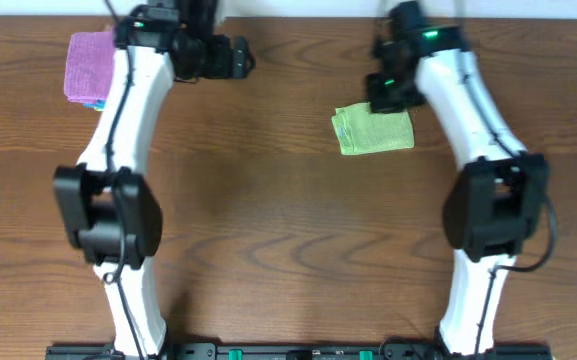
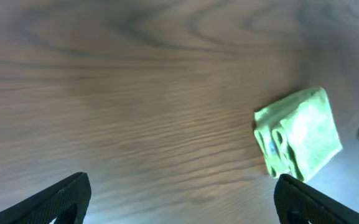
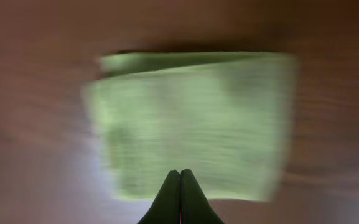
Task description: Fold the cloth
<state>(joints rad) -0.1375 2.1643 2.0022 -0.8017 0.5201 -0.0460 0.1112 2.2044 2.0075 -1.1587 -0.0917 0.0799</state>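
Cloth (image 1: 374,131): lime-green, folded into a small, roughly square packet. It lies flat on the wooden bench (image 1: 268,200), right of centre and toward the far side. Stacked layer edges show along its left side in the overhead view. In the left wrist view the cloth (image 2: 298,134) sits at the right, with the layered edge facing the camera.

Right tool (image 1: 384,98): poised at the far edge of the cloth. The overhead view does not show whether it touches the fabric. In the right wrist view the right tool (image 3: 180,177) is clenched, its two fingers pressed together to a point with nothing visible between them. The cloth (image 3: 191,118) fills the middle of that view and is blurred. A folded lip shows along the edge farthest from the camera.

Left tool (image 1: 233,57): at the far side of the bench, left of centre and well apart from the cloth. In the left wrist view the left tool (image 2: 182,180) is released. Its dark fingers (image 2: 64,196) are spread to the two lower corners with only bare wood between them.

Other items: a purple cloth (image 1: 90,65) lies at the far left corner. A turquoise cloth (image 1: 93,102) peeks out under its near edge.
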